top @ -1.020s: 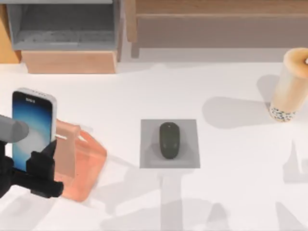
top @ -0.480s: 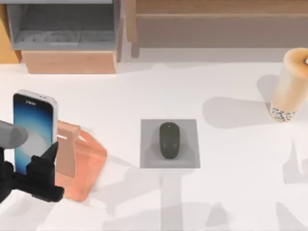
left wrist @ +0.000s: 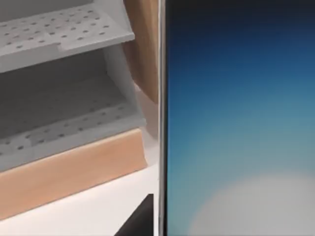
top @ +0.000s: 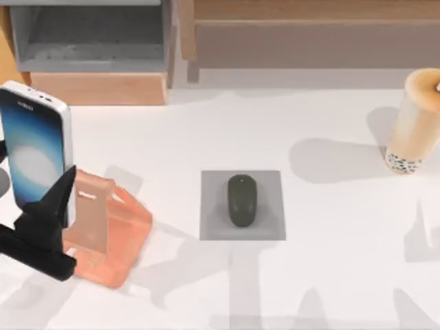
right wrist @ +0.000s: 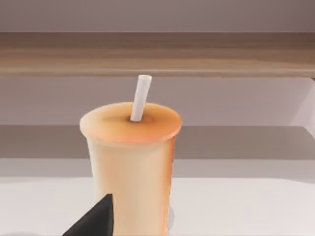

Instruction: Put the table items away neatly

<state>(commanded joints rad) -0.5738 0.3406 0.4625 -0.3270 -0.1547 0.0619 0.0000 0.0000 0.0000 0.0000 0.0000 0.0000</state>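
Observation:
My left gripper (top: 42,218) is shut on the smartphone (top: 34,148) and holds it upright above the table's left edge, just left of the salmon-pink stand (top: 106,230). The glowing blue screen (left wrist: 241,123) looms close in the left wrist view. The dark olive-grey mouse (top: 242,199) lies on the grey square pad (top: 213,227) mid-table. The tall tan cup (top: 412,124) stands at the far right. In the right wrist view the cup (right wrist: 130,162) with its white straw (right wrist: 140,98) is straight ahead, with one dark fingertip (right wrist: 93,219) of my right gripper in front of it.
A grey perforated shelf unit (top: 96,41) with a wooden base sits at the back left, also close behind the phone as the shelf unit (left wrist: 64,98). A long wooden shelf (top: 309,34) runs along the back.
My left gripper has lifted the smartphone higher and carried it toward the back and slightly left, away from the stand. Mouse and cup have not moved.

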